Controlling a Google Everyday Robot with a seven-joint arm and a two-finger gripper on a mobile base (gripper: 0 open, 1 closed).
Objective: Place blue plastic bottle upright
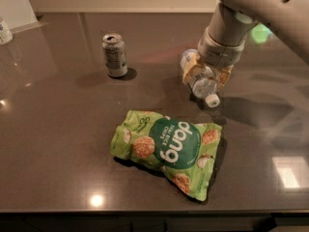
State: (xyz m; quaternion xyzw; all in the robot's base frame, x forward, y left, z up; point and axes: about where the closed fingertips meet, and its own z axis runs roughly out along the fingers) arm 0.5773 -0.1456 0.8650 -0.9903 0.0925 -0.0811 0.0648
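On my feed, at the far left edge of the dark countertop (53, 129), a small white container (4, 30) is cut off by the frame. Further right, a silver drink can (114, 55) stands upright with its top opened, well apart from everything else. Nearer to me, around the middle, a green Dang rice chips bag (166, 146) lies flat and a little crumpled. Just beyond the bag's right end I see the blue plastic bottle (203, 87). It is not upright: it lies tilted, with its white cap (212, 100) pointing toward me and down at the counter and its base angled away. The gripper (207, 77) comes down over it from the pale arm (251, 8) at upper right. Its yellowish fingers (191, 74) press against both sides of the bottle's body, closed in on it. I cannot tell whether the cap touches the surface.
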